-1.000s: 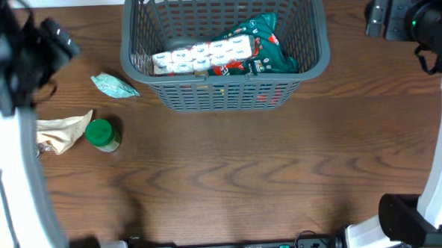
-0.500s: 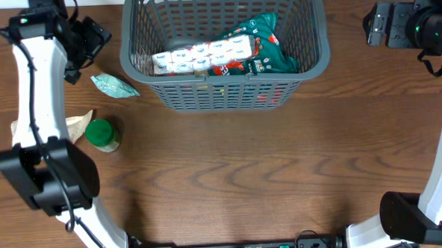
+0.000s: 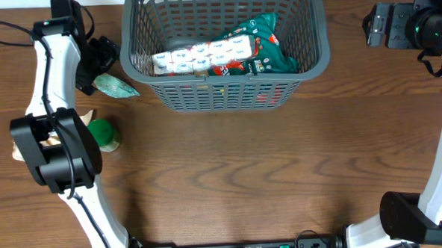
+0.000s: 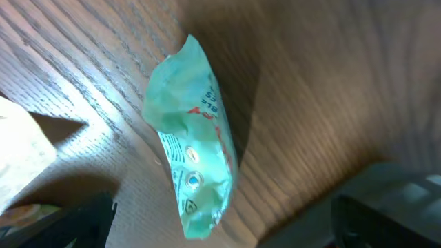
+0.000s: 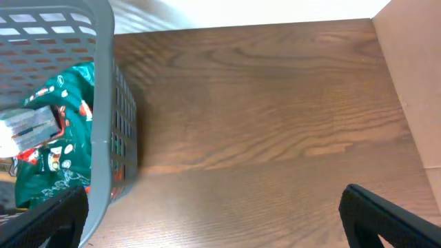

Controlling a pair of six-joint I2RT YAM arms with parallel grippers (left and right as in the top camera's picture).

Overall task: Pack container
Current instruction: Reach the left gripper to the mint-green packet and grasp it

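We see a brown wooden table (image 3: pixel 246 175) with the container (image 3: pixel 227 94), a large grey lattice basket, standing at its far centre. Inside the basket lie a dark green snack bag (image 3: pixel 270 53) on the right and a white printed multi-pack (image 3: pixel 203 57) on the left, touching each other. The left gripper (image 3: pixel 104 56) hangs just left of the basket, its fingers spread apart above a pale green packet (image 4: pixel 193 158) flat on the wood. The right gripper (image 3: pixel 372 25), fingers also apart and holding nothing, hovers right of the basket. A green-lidded jar (image 3: pixel 102 134) stands nearer, beside a beige wrapper (image 4: pixel 21 158).
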